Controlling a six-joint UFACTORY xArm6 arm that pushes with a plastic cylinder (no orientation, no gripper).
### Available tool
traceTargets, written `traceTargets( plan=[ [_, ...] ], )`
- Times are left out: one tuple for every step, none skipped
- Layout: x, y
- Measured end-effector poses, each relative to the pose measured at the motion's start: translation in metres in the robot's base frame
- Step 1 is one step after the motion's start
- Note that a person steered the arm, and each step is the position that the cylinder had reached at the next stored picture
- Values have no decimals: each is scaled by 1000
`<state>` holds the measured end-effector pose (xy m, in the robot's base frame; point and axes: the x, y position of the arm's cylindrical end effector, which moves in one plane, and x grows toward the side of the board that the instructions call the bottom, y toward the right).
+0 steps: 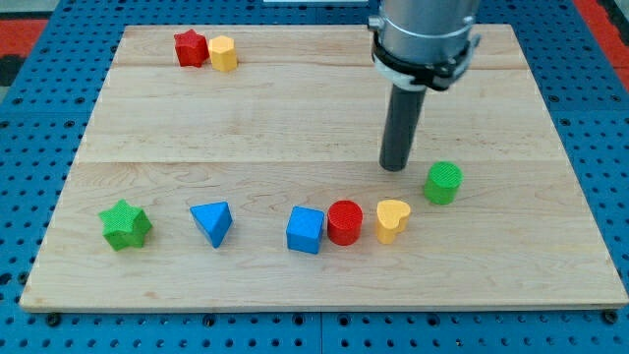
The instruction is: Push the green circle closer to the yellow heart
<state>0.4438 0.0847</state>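
Note:
The green circle [443,183] stands on the wooden board [295,128] toward the view's right. The yellow heart [392,219] lies a short way down and to the left of it, with a small gap between them. My tip [395,165] rests on the board just left of the green circle and slightly above it, and above the yellow heart. It touches neither block.
A red circle [345,222] sits just left of the yellow heart, with a blue cube [306,230] beside it. A blue triangle [212,222] and a green star [125,225] lie further left. A red star [190,47] and a yellow block [223,53] sit at the top left.

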Motion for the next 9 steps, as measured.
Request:
traceTargets(
  plan=[
    [14, 32],
    [25, 51],
    [29, 70],
    [13, 73],
    [30, 121],
    [57, 131],
    [52, 130],
    [26, 96],
    [51, 72]
  ],
)
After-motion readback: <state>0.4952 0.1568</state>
